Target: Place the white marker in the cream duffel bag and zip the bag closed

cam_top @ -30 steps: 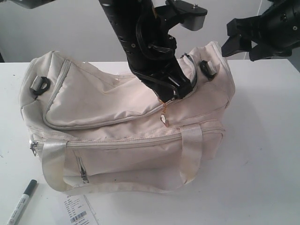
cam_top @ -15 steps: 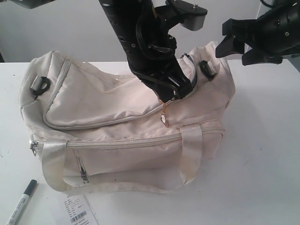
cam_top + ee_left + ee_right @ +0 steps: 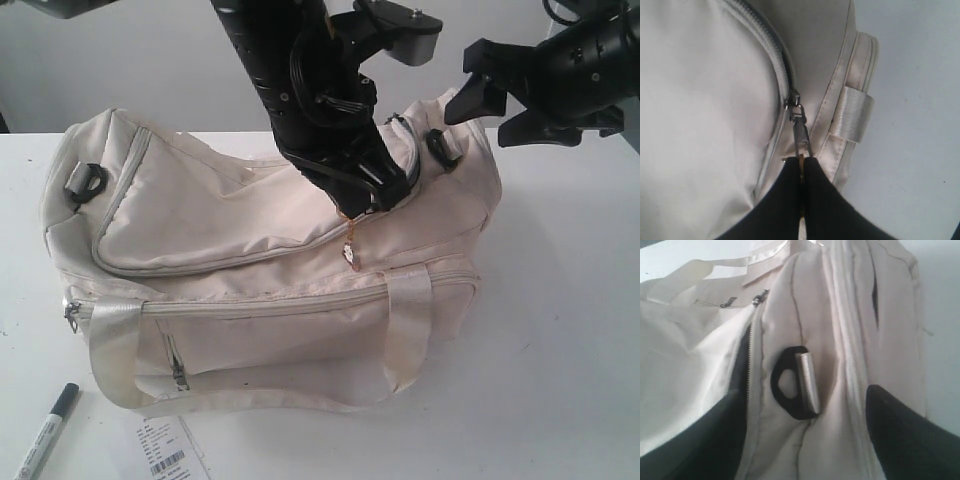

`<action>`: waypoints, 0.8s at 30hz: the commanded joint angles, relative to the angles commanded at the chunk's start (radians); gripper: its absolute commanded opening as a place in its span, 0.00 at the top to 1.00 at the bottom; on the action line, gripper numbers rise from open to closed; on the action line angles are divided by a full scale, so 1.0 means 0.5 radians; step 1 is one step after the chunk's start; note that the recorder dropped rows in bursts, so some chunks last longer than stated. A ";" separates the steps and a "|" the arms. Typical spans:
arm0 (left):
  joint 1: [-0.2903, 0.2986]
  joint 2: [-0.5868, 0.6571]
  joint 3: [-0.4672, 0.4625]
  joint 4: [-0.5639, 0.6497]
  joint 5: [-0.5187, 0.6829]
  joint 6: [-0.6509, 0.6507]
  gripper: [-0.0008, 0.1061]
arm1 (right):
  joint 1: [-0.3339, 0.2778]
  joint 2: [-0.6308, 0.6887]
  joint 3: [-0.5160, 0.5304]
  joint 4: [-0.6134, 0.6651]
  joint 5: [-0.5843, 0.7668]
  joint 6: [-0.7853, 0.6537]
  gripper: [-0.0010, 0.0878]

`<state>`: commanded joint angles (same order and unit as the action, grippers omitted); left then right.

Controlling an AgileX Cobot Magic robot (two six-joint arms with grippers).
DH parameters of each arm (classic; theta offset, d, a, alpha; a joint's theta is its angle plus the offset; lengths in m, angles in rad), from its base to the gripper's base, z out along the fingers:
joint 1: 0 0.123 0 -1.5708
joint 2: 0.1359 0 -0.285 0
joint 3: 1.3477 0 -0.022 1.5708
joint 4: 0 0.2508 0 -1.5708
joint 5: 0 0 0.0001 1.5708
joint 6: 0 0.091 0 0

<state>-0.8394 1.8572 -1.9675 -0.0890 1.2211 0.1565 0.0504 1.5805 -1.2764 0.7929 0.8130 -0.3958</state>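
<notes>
- Lying at the near left corner of the bench [image 3: 560,360], the white marker [image 3: 42,437] is resting outside the bag, with its dark cap pointing toward the bag
- A flat barcode label [image 3: 170,448] is sitting near the marker on its right, not touching it
- The cream duffel bag [image 3: 250,290] is sprawling across the middle of the bench behind both, and its shiny strap handle [image 3: 110,350] is drooping down the front face toward the label
- A small gold charm [image 3: 350,253] is dangling against the upper front of the bag, just beneath the left arm's tip
- The left tool [image 3: 372,200] is reaching down onto the top of the bag, toward its right end, and is pinching the metal zipper pull [image 3: 799,131]; in the left wrist view the two dark fingers [image 3: 780,200] are pressing together on the pull, which is stretching taut from the slider on the grey zipper [image 3: 771,55]
- The right tool [image 3: 480,122] is hovering in the air above the far right end of the bag with its jaws spread wide and gripping nothing; its wrist view is looking down on a black ring [image 3: 790,382] sewn to the bag's end, which is showing between the two fingers
</notes>
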 joint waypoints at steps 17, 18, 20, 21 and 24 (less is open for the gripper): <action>0.000 -0.003 0.000 0.000 0.000 -0.003 0.99 | 0.293 0.074 0.000 0.025 -0.169 -0.030 0.44; 0.000 -0.003 0.000 0.000 0.000 -0.007 0.99 | 0.293 0.077 0.000 -0.004 -0.169 -0.030 0.47; 0.000 -0.003 0.000 0.000 0.000 -0.022 0.99 | 0.293 0.082 0.000 -0.024 -0.145 -0.025 0.53; 0.000 -0.003 0.000 0.000 0.000 -0.022 0.99 | 0.293 0.089 0.000 -0.024 -0.130 -0.025 0.56; 0.000 -0.003 0.000 0.000 0.000 -0.052 0.99 | 0.293 0.112 0.000 -0.019 -0.112 -0.025 0.71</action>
<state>-0.8394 1.8555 -1.9675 -0.0890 1.2211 0.1308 0.1969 1.6367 -1.2764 0.7835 0.7571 -0.4086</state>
